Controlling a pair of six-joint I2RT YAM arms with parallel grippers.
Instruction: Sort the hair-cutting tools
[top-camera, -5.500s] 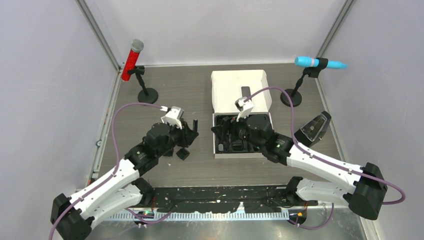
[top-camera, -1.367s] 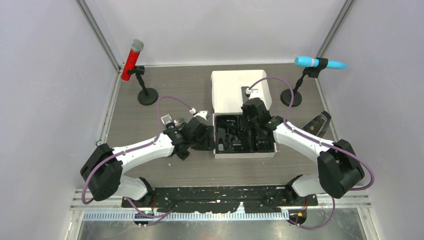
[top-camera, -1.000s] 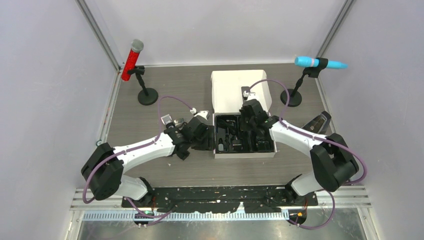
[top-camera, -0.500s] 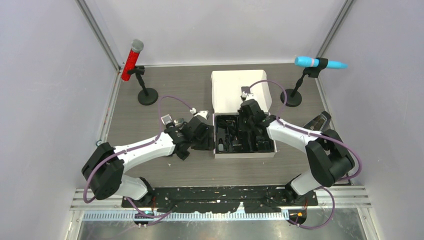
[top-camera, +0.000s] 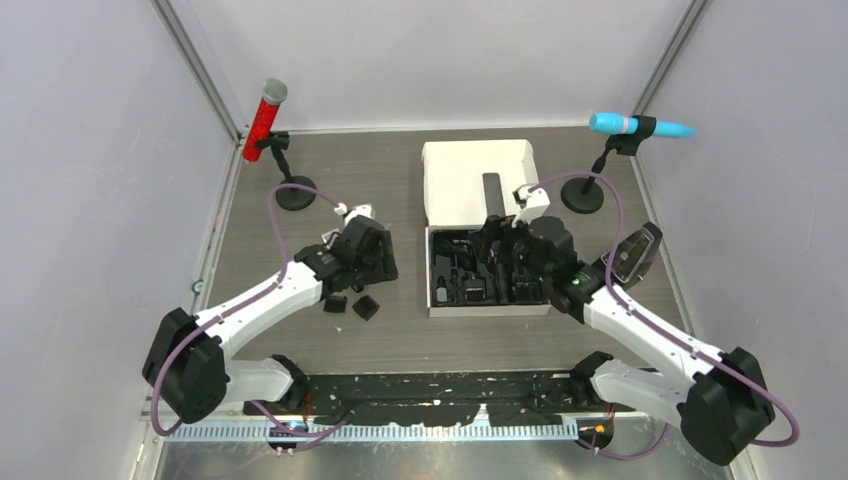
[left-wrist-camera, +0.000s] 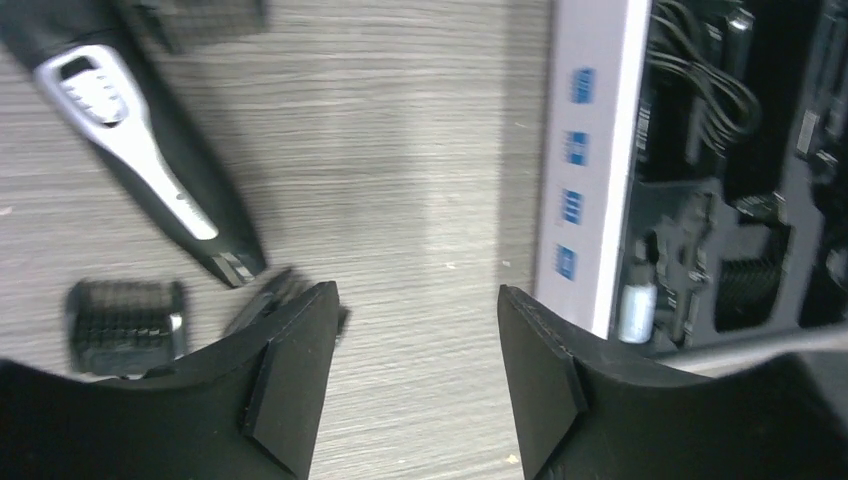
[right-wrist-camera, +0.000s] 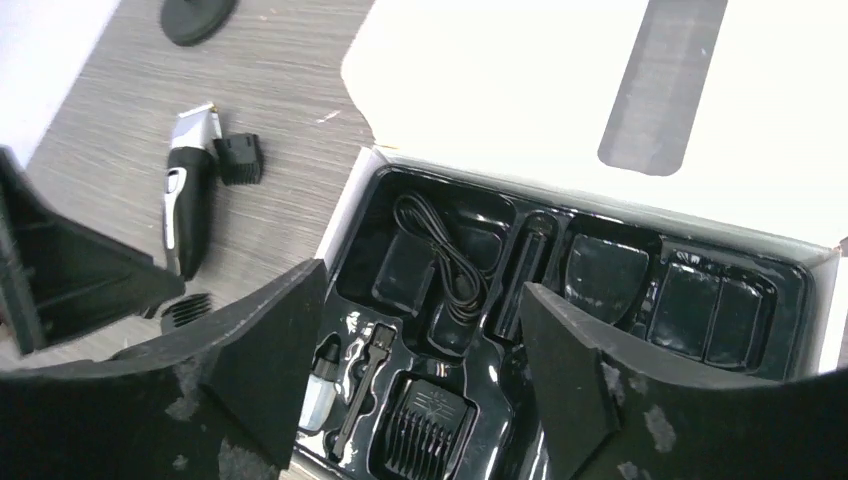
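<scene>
**Q:** Where do the tools lie?

**A:** The hair clipper (left-wrist-camera: 140, 150) lies on the table (left-wrist-camera: 400, 150), upper left in the left wrist view. One comb attachment (left-wrist-camera: 127, 322) sits at lower left. Both are left of the white box (left-wrist-camera: 590, 170).

**Q:** And the fingers?

**A:** The left gripper (left-wrist-camera: 415, 385) has its fingers apart and empty above the table. The right gripper (right-wrist-camera: 420, 380) has its fingers apart and empty over the black tray (right-wrist-camera: 610, 265).

A lab test cell. Grey walls (top-camera: 85, 180) and metal posts (top-camera: 196, 68) enclose the table (top-camera: 385, 175); a red microphone (top-camera: 267, 118) stands far left.
</scene>
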